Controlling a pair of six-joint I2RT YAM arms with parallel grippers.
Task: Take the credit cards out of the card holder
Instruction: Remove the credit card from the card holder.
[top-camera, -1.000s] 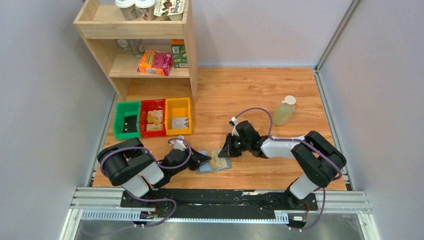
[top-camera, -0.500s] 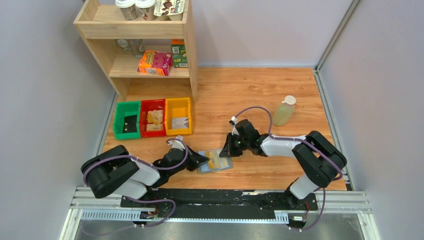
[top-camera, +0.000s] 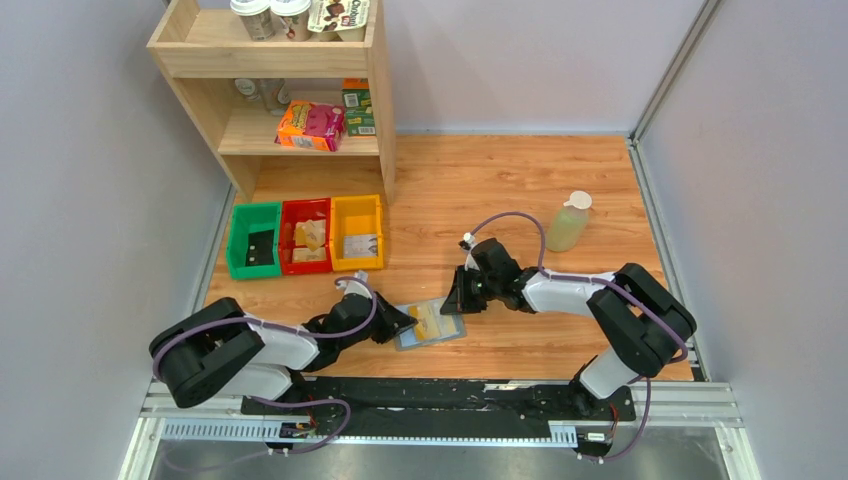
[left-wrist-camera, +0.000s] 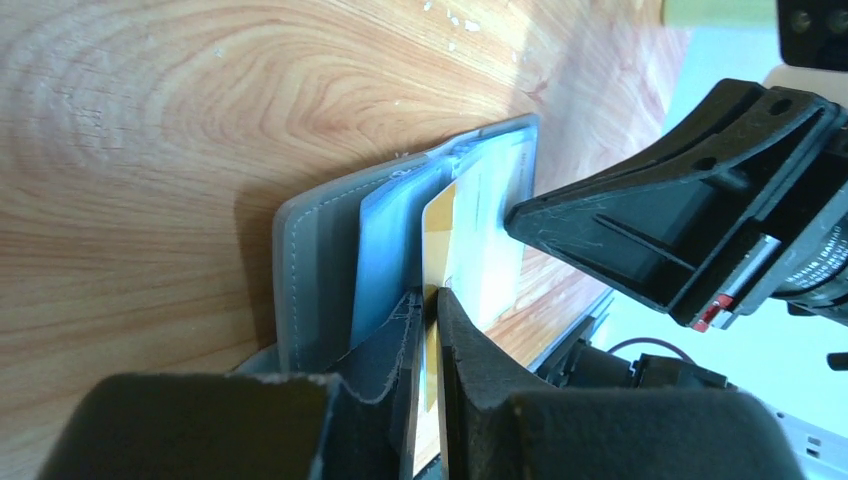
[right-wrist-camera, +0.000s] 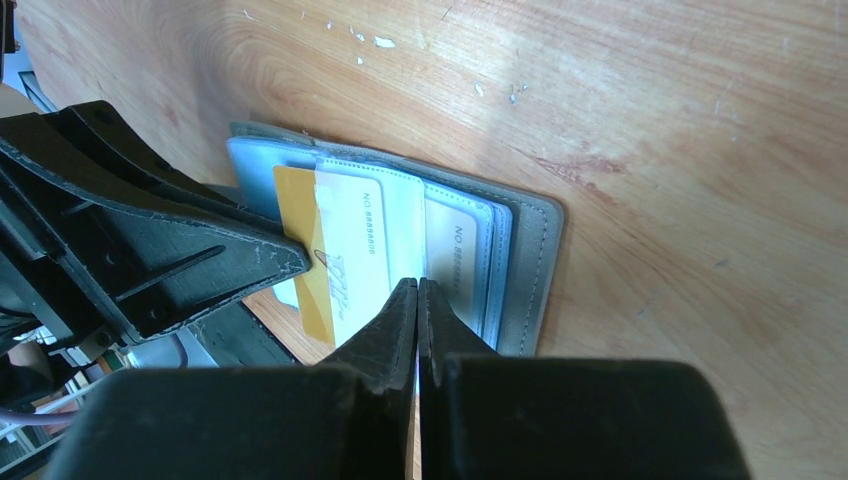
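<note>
From above: open wallet (top-camera: 430, 323) lies by the wood-grain bench's (top-camera: 500, 190) near edge, long axis left-right, grey walls (top-camera: 100, 200) around. Left wrist: left jaws clamped on a yellow card (left-wrist-camera: 438, 225) lying crosswise in the wallet. Right wrist: right jaws together at the wallet's pale slots (right-wrist-camera: 470, 250).

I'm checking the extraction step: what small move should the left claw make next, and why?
Probably draw the left claw back, away from the grey bifold wallet, sliding the thin yellow-orange card out. It is shut on that card, whose far end sits inside a slot, while the right claw presses on the wallet's slots.
</note>
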